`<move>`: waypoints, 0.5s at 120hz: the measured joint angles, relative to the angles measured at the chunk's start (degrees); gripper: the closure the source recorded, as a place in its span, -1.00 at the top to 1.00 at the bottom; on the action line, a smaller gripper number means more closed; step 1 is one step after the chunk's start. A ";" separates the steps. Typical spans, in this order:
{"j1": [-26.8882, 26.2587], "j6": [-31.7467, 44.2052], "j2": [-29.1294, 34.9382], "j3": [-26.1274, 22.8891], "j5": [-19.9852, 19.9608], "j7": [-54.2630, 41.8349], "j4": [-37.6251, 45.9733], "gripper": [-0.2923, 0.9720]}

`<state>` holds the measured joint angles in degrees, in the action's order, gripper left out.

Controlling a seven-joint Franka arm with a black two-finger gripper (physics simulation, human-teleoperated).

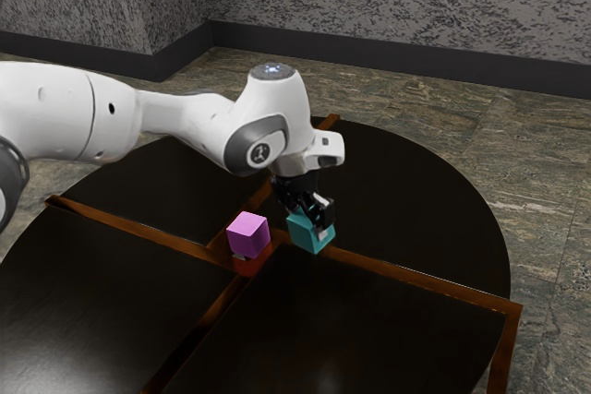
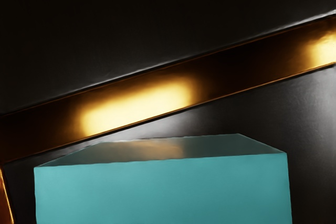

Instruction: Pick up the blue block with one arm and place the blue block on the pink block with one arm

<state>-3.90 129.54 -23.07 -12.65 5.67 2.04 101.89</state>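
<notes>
Blue block: the blue block [image 1: 307, 235], a smooth, hard-edged teal-blue cube, sits just beside the pink block, on the side away from the arm's base, at about the same height. I cannot tell whether it has left the table.
Pink block: the pink block [image 1: 247, 231], a matte pink-violet cube, stands on a small red block [image 1: 247, 265], so its top is a raised landing spot.
Gripper: the black two-finger gripper [image 1: 309, 211] is closed to the cube's width, gripping the blue block from two opposite sides near its top.
Under the hand: in the wrist view the blue block [image 2: 157, 187] lies directly below, with a glossy wooden strip [image 2: 136, 103] of the dark round table [image 1: 416, 219] running beyond it.
Handling: probably light and rigid, so it will not deform. The flat faces look slick, so a squeeze centred on two parallel sides suits it best.
Risk: a corner grip could let it twist, and setting it off-centre on the pink block may tip the stack.
</notes>
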 joint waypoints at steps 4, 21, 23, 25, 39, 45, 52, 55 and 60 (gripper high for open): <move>-0.10 -0.22 0.58 0.00 0.05 0.02 0.00 0.05; -0.46 -1.52 2.07 0.41 0.09 0.01 0.05 0.05; -0.57 -1.67 2.23 0.84 0.06 -0.02 0.06 0.05; -0.79 -1.83 2.43 1.45 0.02 -0.07 0.07 0.05; -1.39 -2.85 3.15 4.60 -0.46 -0.65 0.10 0.06; -1.41 -3.28 3.26 5.34 -0.77 -1.01 0.10 0.06; -1.50 -3.73 3.36 6.46 -1.46 -1.65 0.10 0.05; -1.49 -3.97 3.39 6.76 -1.68 -1.95 0.09 0.06; -1.53 -4.32 3.55 7.35 -2.10 -2.55 0.09 0.05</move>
<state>-5.43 125.22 -19.53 -5.30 3.57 -0.52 101.98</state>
